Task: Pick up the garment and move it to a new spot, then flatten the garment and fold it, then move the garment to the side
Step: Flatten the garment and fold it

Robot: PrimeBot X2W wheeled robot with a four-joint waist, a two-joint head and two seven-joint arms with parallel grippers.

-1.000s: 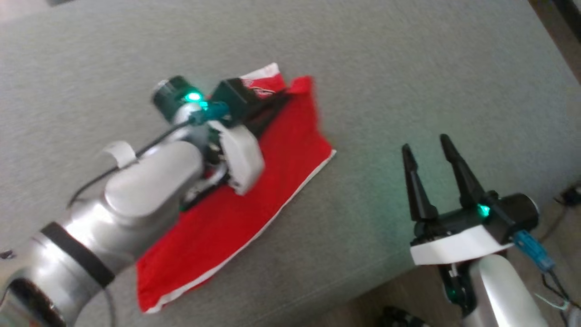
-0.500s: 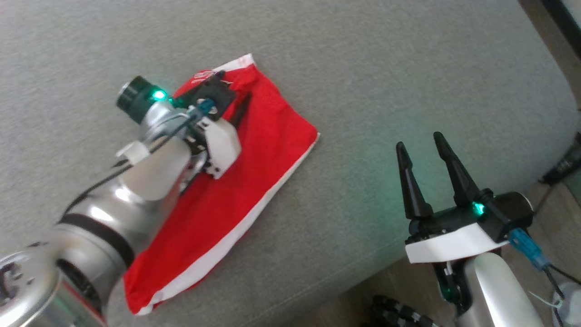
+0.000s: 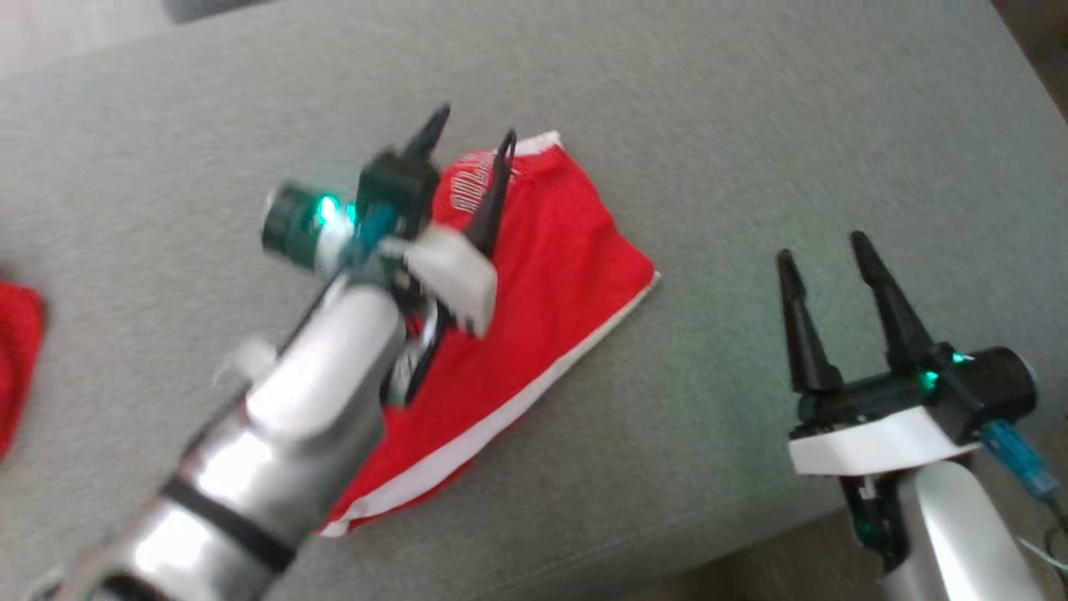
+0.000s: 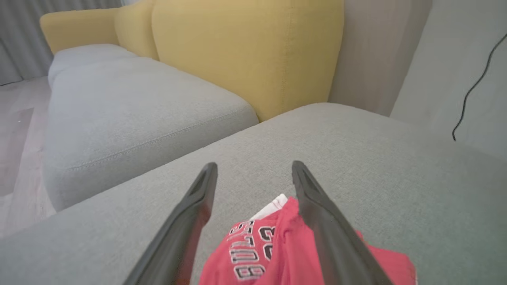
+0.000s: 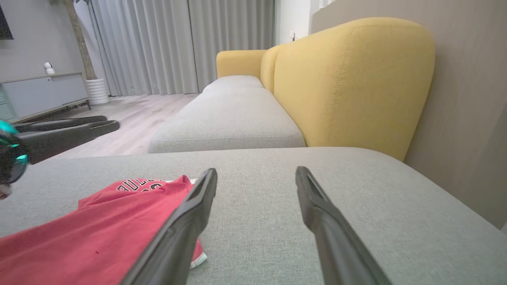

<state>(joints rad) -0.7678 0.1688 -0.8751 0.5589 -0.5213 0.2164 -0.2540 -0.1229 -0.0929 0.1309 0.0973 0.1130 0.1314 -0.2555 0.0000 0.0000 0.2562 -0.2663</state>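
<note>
Right gripper is nearest, to the right of the garment and well apart from it, over the front edge of the grey cushion. Fingers are spread with nothing between them. Right wrist view agrees, with the garment low on its left.

Garment lies flat on the cushion. It's red, with a white band along its near-right edge. The left forearm crosses above its left half.

Left gripper is at the garment's far corner, over the lettering. It's wide open, nothing pinched. In the left wrist view the lettered end lies between and below the fingers. One finger overlaps the cloth there, can't tell if it touches.

Far left of the garment, a separate red cloth sits on the same cushion, cut by the frame edge.

Beyond the garment's far corner:
- bare cushion
- a second grey seat and the yellow backrest
- a black cable hanging on the wall to the right

Right wrist view shows the left gripper's dark fingers above the garment's far end, and the curtains furthest back.
</note>
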